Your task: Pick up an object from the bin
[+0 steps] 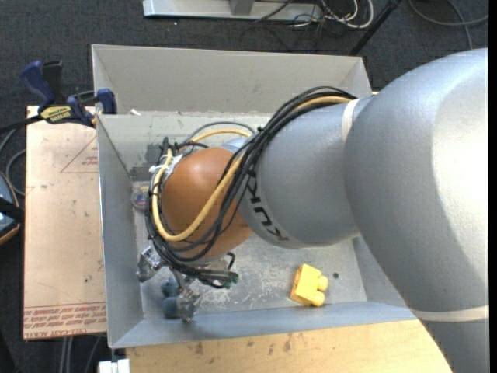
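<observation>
My gripper [189,284] is low in the bin's front left corner, just under the arm's orange cover. Right beside it lie small blue-grey pieces [169,307] on the bin floor, close to the front wall; I cannot tell whether the gripper touches them. A shiny metallic bit [146,267] on the left is part of the gripper. A yellow plastic block [309,285] with studs rests on the floor to the right, well apart from the gripper.
A small purple thing [140,200] sits against the left wall, farther back. The arm and its cover hide the middle and much of the right of the bin. Bare floor shows between the gripper and the yellow block.
</observation>
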`<state>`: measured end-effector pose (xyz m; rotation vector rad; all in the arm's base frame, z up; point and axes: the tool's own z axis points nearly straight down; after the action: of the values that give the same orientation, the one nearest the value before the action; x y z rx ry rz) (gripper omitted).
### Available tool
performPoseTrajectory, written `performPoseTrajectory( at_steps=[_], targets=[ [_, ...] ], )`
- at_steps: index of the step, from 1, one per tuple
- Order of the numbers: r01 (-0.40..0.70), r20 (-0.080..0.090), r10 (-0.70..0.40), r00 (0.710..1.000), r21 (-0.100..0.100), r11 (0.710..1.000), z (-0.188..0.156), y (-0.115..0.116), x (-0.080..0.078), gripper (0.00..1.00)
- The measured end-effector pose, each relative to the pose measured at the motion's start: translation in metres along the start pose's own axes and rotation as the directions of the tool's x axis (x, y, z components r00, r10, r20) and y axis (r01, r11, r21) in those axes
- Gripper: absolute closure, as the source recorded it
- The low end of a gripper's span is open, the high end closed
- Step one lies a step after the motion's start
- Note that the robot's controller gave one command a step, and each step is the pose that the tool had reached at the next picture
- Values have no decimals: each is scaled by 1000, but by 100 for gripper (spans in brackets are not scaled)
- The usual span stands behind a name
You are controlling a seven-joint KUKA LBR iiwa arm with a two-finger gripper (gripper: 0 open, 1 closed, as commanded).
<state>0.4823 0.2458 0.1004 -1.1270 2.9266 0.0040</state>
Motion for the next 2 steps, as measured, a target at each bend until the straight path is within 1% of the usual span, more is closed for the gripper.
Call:
performPoseTrajectory(
  at_steps=[1,2],
  targets=[
    [631,2,-631,776,3,776,26,-6,-1,0],
    [706,-1,-706,708,4,708,26,0,0,0]
  ],
)
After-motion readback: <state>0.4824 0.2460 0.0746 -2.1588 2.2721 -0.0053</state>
